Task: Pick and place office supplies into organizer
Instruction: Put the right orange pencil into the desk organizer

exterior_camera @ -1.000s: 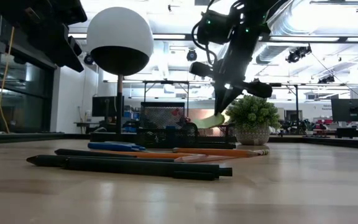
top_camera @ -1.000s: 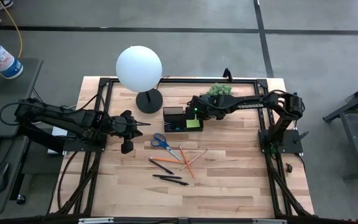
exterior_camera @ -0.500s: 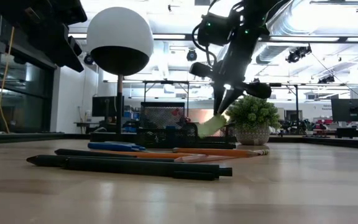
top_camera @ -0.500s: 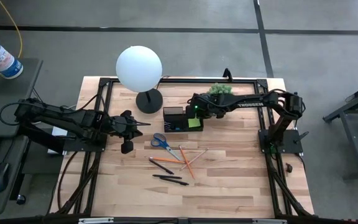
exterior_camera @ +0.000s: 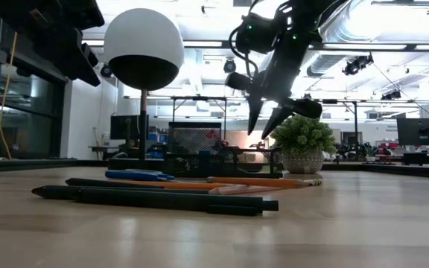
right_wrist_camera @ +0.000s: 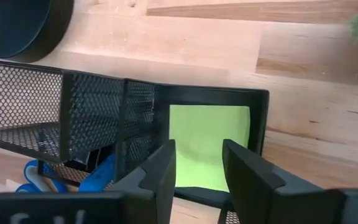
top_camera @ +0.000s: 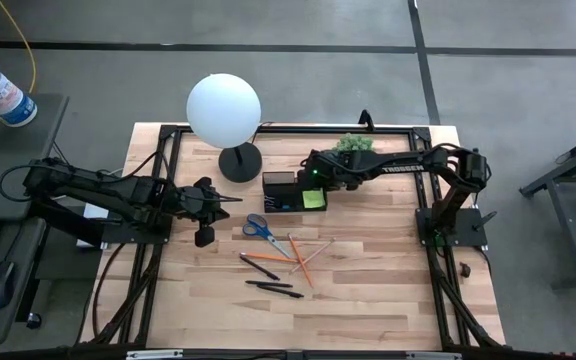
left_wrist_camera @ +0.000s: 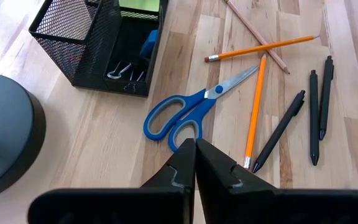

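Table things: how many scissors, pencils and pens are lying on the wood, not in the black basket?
Scissors: 1
Pencils: 3
Pens: 3
Total: 7

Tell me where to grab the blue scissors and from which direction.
Grip the scissors from straight above at the pivot, where blades meet handles: they lie flat on the table, so only a top-down pinch across that narrow neck fits. The shut left gripper hovers nearest.
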You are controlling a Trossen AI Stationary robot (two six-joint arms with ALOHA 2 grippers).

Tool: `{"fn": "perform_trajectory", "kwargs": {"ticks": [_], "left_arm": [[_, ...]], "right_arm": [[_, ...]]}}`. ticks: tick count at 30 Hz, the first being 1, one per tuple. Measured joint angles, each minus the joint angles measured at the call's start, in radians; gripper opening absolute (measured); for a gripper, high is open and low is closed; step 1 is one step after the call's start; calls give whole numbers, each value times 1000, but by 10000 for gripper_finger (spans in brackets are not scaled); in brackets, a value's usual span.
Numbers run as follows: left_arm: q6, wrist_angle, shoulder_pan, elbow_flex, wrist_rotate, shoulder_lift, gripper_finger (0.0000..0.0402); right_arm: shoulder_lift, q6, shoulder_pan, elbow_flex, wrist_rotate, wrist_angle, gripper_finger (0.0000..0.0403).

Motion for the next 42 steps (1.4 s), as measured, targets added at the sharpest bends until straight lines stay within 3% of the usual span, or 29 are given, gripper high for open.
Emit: {"fn": "perform_trajectory", "kwargs": {"ticks": [7, 15, 20, 29, 42], "left_arm": [[0, -1, 0, 0, 0, 0, 1], [0, -2, 0, 0, 0, 0, 1], [0, -2, 0, 0, 0, 0, 1], [5, -1, 0, 0, 0, 0, 1], [7, -1, 0, 0, 5, 0, 1]], "right_arm": [[0, -62, 17, 48, -105, -29, 105], [-1, -194, 106, 275, -120, -342, 67], [-1, -203, 212, 352, -131, -392, 56], [3, 93, 419, 336, -82, -371, 64], [63, 256, 565, 322, 17, -159, 63]]}}
